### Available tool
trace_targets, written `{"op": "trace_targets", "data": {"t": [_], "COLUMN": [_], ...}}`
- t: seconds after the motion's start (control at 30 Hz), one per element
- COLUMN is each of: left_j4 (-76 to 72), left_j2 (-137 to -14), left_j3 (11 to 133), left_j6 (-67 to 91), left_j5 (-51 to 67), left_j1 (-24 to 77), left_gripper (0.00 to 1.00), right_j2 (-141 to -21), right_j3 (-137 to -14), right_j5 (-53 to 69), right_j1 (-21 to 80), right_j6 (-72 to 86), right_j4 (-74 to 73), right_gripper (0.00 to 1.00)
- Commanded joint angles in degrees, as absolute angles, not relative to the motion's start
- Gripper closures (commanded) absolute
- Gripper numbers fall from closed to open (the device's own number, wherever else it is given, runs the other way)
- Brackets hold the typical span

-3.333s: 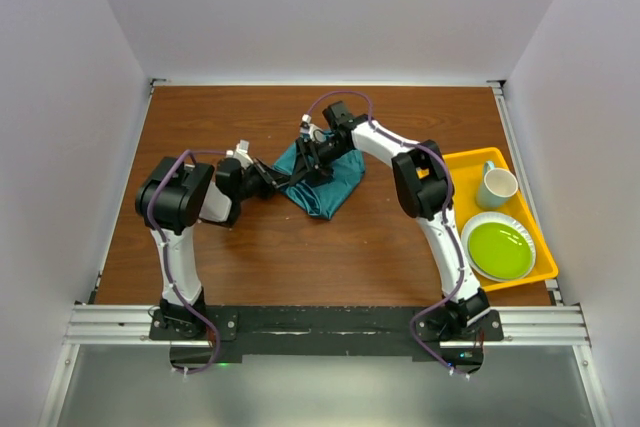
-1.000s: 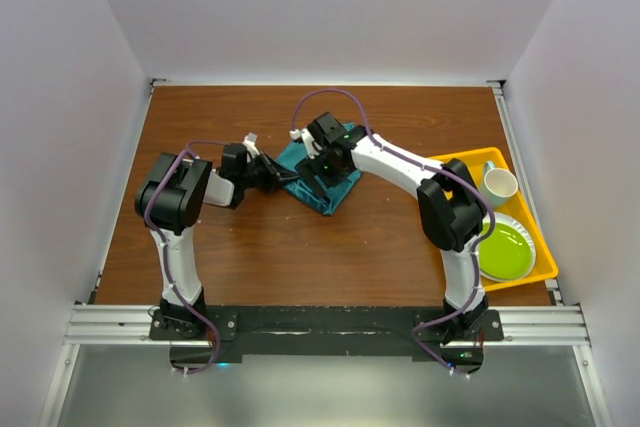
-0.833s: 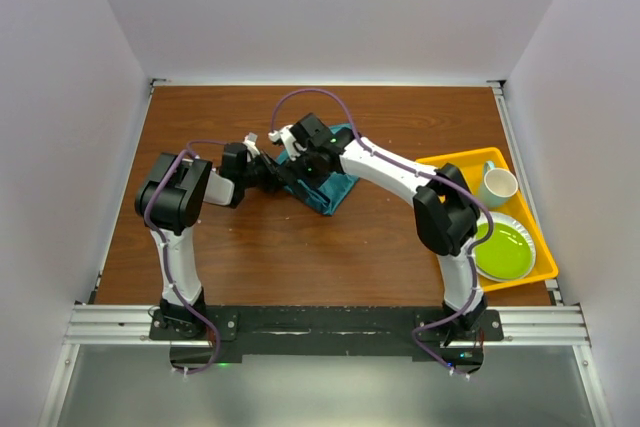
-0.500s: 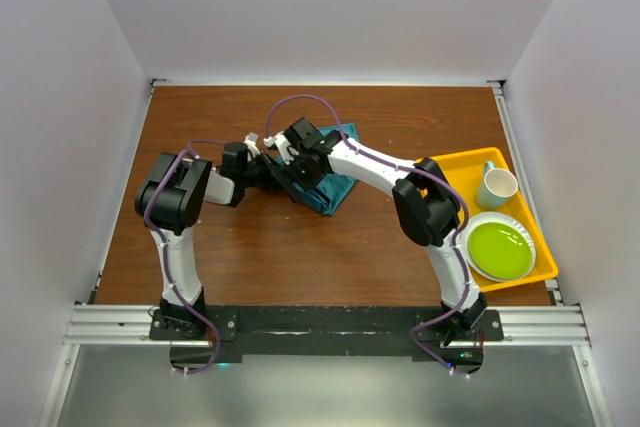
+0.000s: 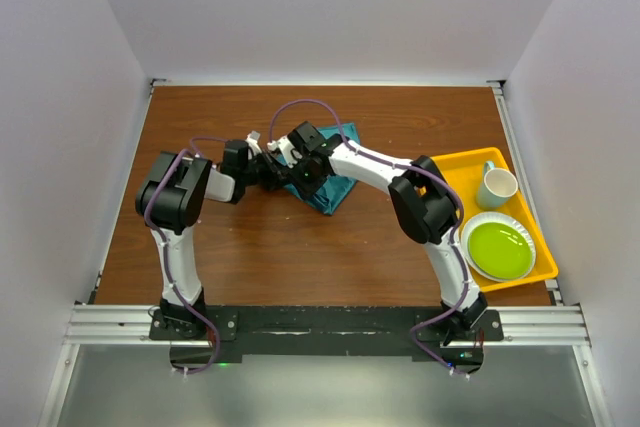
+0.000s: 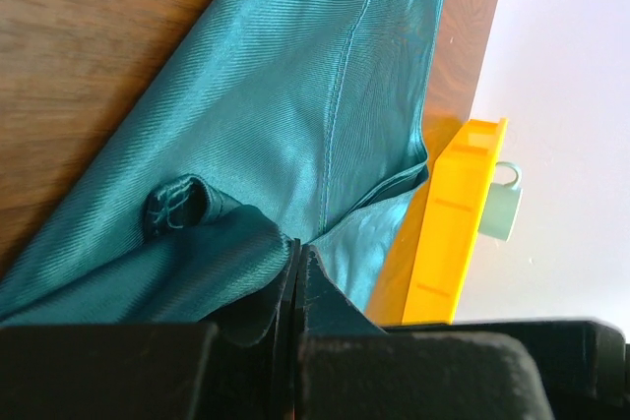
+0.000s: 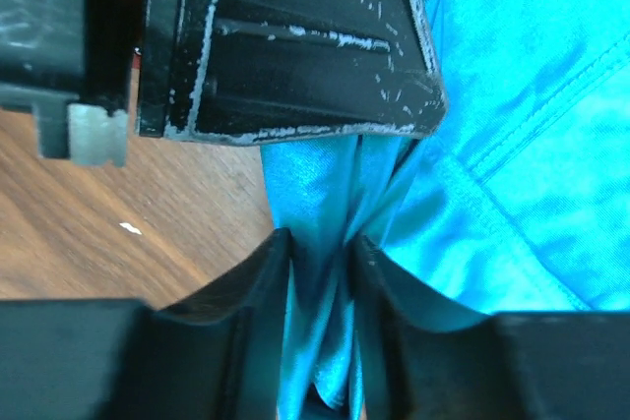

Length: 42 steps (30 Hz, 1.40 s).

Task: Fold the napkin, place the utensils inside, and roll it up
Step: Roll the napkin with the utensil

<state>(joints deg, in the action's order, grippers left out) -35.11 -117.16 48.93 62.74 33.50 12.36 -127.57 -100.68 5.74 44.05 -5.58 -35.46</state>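
The teal napkin (image 5: 336, 185) lies bunched on the wooden table left of centre. My left gripper (image 5: 279, 173) is at the napkin's left edge. In the left wrist view its jaws (image 6: 297, 255) are pressed together on a fold of the napkin (image 6: 295, 95). My right gripper (image 5: 303, 169) is right beside it. In the right wrist view it (image 7: 317, 255) is closing on a gathered strip of the napkin (image 7: 512, 145), with the left gripper's black body (image 7: 295, 46) just above. The orange spoon is not in view.
A yellow tray (image 5: 452, 161) stands at the right edge of the table with a pale green mug (image 5: 496, 186) and a green plate (image 5: 500, 250) on it. The tray (image 6: 448, 233) and mug (image 6: 498, 213) also show in the left wrist view.
My right gripper has turned and partly closed beside the left gripper. The napkin is about as wide as before. The left arm has barely moved.
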Motion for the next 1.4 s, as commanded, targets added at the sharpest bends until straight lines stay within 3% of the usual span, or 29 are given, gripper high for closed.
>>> {"op": "trace_targets", "data": {"t": [0.0,0.2,0.4,0.57,0.6,0.8,1.0,1.37], "left_j4": [-21.72,-13.47,-4.24,-0.09,-0.09,-9.74,-26.35,-21.99], "left_j2": [-121.03,-117.88,-108.39,-101.88,-99.52,-92.2,-94.91,-99.94], "left_j3": [50.44,57.72,63.1,62.15,59.7,44.6,34.12,35.42], "left_j6": [55.03,50.63,46.94,47.46,48.24,57.12,65.47,70.57], "left_j5": [29.09,30.85,25.32,23.29,23.12,27.68,31.55,25.94], "left_j1": [11.6,10.2,7.03,6.42,6.42,6.94,8.17,12.03], "left_gripper": [1.0,0.99,0.66,0.57,0.38,0.35,0.35,0.38], "right_j2": [-129.02,-130.69,-132.62,-133.77,-133.94,-137.46,-140.1,-141.59], "right_j3": [-97.74,-96.07,-93.7,-92.11,-91.5,-90.97,-92.9,-93.61], "right_j5": [11.24,17.39,23.81,28.38,29.17,37.07,43.14,52.64], "right_j1": [42.1,40.26,37.62,35.86,35.6,33.14,31.91,29.18], "right_j6": [-4.49,-2.38,1.92,4.3,5.35,9.92,13.17,19.41], "right_j4": [-33.93,-33.14,-30.76,-28.92,-28.57,-26.9,-27.25,-24.44], "right_gripper": [0.72,0.88,0.95,0.99,1.0,1.0,1.0,1.0]}}
